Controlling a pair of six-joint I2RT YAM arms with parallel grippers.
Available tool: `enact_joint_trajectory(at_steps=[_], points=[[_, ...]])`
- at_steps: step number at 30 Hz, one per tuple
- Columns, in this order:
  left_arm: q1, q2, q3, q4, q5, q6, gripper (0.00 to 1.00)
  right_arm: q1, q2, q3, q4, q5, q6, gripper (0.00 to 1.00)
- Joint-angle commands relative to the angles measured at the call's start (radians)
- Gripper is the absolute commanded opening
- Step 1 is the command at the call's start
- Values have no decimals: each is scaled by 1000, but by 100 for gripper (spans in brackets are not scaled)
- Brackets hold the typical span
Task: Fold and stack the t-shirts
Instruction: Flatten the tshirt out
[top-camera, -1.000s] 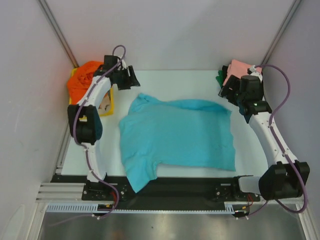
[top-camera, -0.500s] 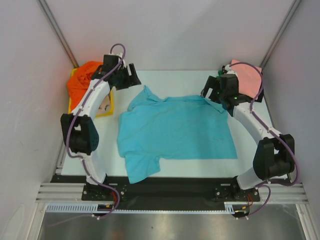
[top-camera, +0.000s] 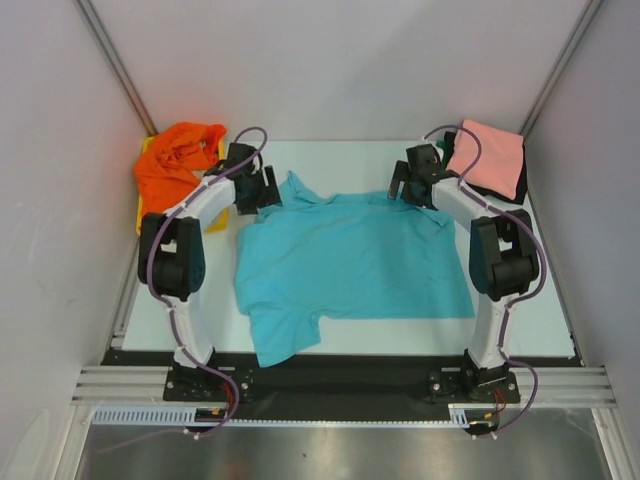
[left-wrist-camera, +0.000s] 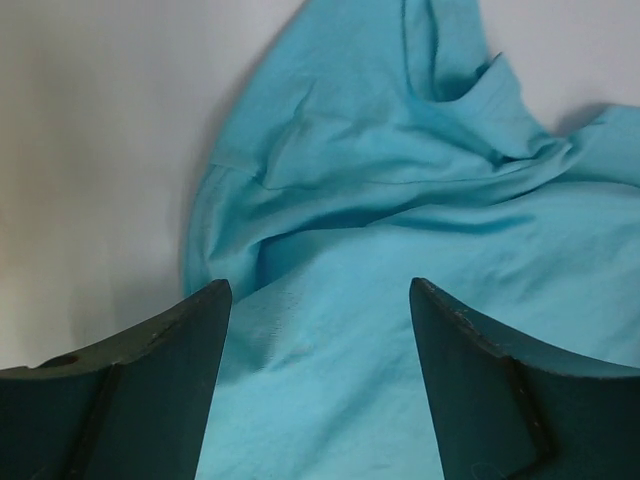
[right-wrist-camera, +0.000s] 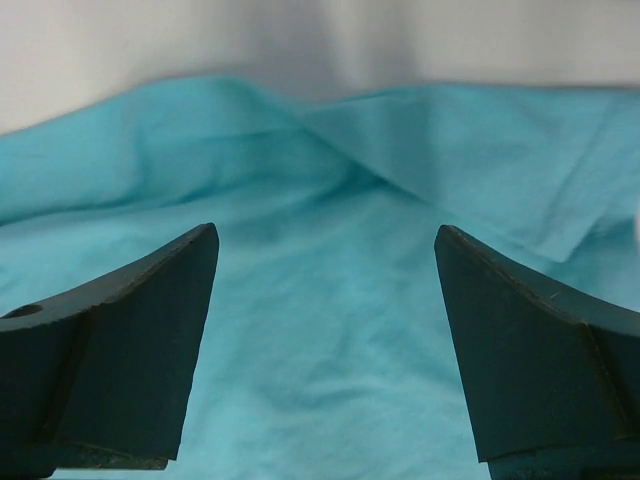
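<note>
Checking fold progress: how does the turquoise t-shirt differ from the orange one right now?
The turquoise t-shirt lies spread out mid-table; the orange t-shirt is bunched in a heap at the far left corner. The left gripper and right gripper, fingers open, are at the turquoise t-shirt's far edge; neither is at the orange t-shirt. Both are plain cloth, not yet folded.

T-shirts in view: one turquoise (top-camera: 350, 265), one orange (top-camera: 175, 165), one salmon pink (top-camera: 488, 158), with black and green cloth under it. Hands: two, left hand (left-wrist-camera: 320, 290), right hand (right-wrist-camera: 326, 235).
</note>
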Motion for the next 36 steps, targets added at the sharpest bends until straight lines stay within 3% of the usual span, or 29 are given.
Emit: enact_joint_trajectory(at_steps=[1, 7, 14, 21, 29, 34, 36], points=[[-4, -87, -67, 25, -6, -31, 77, -27, 21, 53, -67, 150, -46, 93], [-54, -438, -235, -100, -117, 11, 78, -90, -7, -28, -59, 173, -43, 74], [-96, -683, -325, -238, -228, 133, 80, -182, -21, -126, 13, 48, -5, 66], [-96, -841, -578, -120, -244, 181, 79, -212, -5, -148, 71, -17, 6, 60], [-94, -826, -582, -119, -230, 186, 77, -207, 9, -143, 68, -18, 3, 52], [-93, -837, -588, -117, -241, 186, 77, -204, 32, -143, 73, -25, 5, 41], [-94, -835, -588, -117, -247, 186, 77, -205, 33, -142, 70, -26, 5, 31]])
